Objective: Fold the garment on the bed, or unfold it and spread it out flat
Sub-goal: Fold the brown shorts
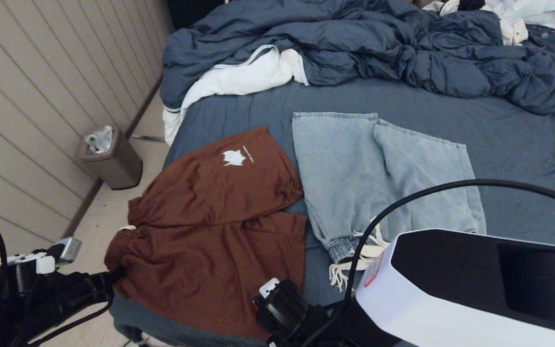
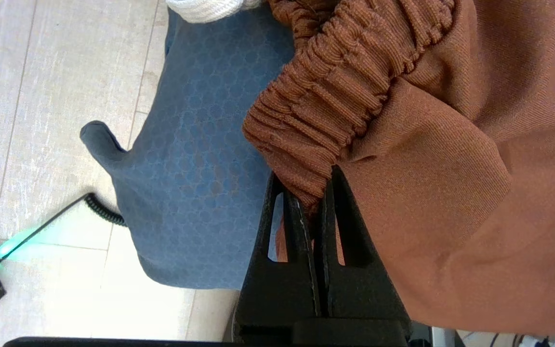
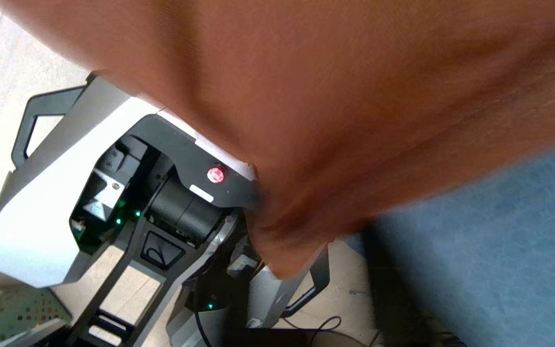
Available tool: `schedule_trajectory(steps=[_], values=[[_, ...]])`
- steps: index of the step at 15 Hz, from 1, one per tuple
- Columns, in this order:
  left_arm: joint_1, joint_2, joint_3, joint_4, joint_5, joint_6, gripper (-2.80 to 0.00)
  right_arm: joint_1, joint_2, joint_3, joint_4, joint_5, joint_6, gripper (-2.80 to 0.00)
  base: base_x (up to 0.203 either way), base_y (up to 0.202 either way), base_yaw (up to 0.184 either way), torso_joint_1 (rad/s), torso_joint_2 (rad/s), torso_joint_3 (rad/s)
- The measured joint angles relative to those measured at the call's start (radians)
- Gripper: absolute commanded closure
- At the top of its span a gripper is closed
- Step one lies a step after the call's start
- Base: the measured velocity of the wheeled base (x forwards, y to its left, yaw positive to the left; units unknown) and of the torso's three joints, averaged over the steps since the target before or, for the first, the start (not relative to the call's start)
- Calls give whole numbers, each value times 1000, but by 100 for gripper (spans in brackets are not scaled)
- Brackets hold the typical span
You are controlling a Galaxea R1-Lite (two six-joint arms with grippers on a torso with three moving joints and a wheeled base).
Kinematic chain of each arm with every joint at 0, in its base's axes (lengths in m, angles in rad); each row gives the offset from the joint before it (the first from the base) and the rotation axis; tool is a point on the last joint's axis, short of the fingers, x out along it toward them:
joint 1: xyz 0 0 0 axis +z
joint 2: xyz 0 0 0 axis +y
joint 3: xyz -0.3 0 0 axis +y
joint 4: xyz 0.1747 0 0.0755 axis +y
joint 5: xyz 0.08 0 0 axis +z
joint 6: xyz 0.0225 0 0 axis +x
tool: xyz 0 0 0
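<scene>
Left pincer: clenched on the elastic waistband of the rust-brown shorts, at the corner nearest the bed's left edge; black fingers pressed together with ribbed fabric pinched between them
Right pincer: fingers not visible in any view; the wrist camera sits close under brown cloth, so whether it grips the cloth cannot be told; its arm is low at the near edge of the bed, at the bottom hem of the shorts
Rust-brown shorts: on the bed, near left part of the slate-blue sheet; spread out, one leg lying beside the other, white emblem facing up; near edge hangs over the mattress side
Light denim shorts: just beside the brown pair, to its right, laid flat, drawstring tassels toward the robot
Duvet: rumpled dark blue with white lining, heaped across the far end, well apart from both pairs
Bin: on the floor beside the bed's left side
Step in hand: judged mid-fold, with the near end of the brown shorts being taken up
Next move calls for: a confirmed right-side hold matching the left, then both corners carried together away from the robot and laid square on the far half without dragging the denim pair
</scene>
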Motion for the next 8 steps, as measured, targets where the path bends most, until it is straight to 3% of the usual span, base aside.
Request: schedule_trajectory(steps=[8], values=[[37, -49, 49, 0, 3, -1, 0, -2, -58, 23, -3, 0, 6, 0, 0, 0, 0, 0, 0, 0]])
